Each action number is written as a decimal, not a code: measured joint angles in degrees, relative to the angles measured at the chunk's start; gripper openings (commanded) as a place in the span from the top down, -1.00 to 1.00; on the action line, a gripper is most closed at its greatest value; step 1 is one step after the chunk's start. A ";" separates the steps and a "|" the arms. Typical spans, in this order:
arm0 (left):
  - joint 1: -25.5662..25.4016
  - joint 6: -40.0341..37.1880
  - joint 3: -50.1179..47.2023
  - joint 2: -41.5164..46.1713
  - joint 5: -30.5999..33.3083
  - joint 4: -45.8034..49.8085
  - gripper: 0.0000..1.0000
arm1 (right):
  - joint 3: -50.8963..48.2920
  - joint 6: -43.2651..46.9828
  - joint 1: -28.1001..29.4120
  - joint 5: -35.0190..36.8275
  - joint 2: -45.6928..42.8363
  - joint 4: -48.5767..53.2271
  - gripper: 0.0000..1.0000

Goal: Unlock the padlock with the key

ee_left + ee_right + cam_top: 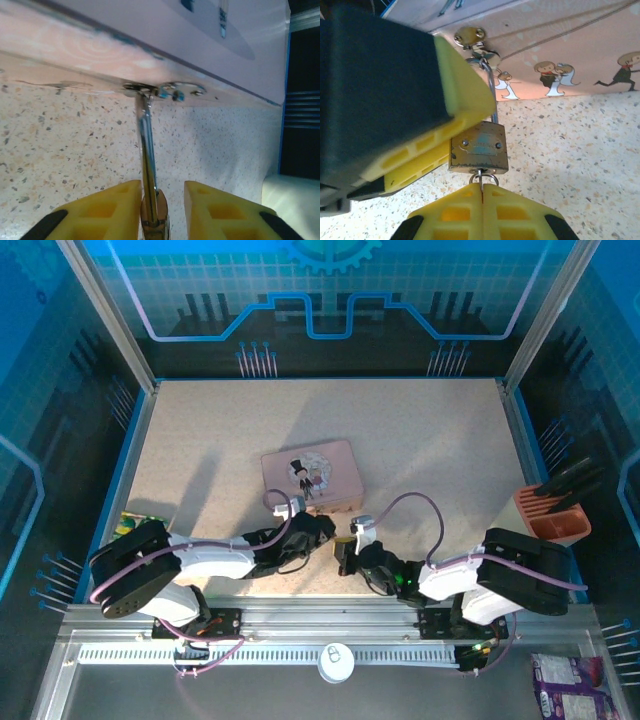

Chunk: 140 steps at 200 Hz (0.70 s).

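At the near edge of the pink tin (310, 477), seen from above, the left gripper (318, 530) and right gripper (345, 552) meet. Left wrist: the padlock (152, 210) hangs from the tin's hasp (165, 91) between parted fingers (110, 210); I cannot tell whether they pinch it. Right wrist: fingers (515, 210) clamp the key (481, 189) at the padlock's end away from the tin.

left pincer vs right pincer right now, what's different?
Left pincer is open around the padlock body; right pincer pinches the key at its keyway end. Left's fingers stand apart around the body; right's nearly touch on the thin key. Shared: yellow fingers, both at the padlock beside the pink tin.
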<state>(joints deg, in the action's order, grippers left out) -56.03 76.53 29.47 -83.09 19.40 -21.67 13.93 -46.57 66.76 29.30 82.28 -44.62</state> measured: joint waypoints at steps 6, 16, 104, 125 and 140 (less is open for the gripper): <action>0.11 0.07 0.00 0.11 0.00 0.20 0.04 | -0.07 -0.17 -0.07 0.00 0.02 0.04 1.00; 0.42 -0.13 0.00 0.48 0.04 0.66 -0.03 | -0.11 -0.46 -0.11 0.00 0.02 0.04 1.00; 4.46 -3.61 -1.42 12.85 2.45 11.28 -0.32 | -2.05 -4.55 -2.23 -1.79 0.57 -0.96 1.00; 5.31 -5.92 -1.38 14.36 2.47 14.16 -0.35 | -2.05 -4.68 -2.23 -1.92 0.55 -0.98 1.00; 5.64 -7.85 -1.07 14.69 2.51 16.55 -0.39 | -2.05 -4.68 -2.23 -1.92 0.55 -0.98 1.00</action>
<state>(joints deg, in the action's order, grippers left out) -50.39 68.69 28.40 -68.40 21.91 -5.13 11.88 -51.24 64.53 27.38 82.83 -45.60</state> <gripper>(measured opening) 0.678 0.065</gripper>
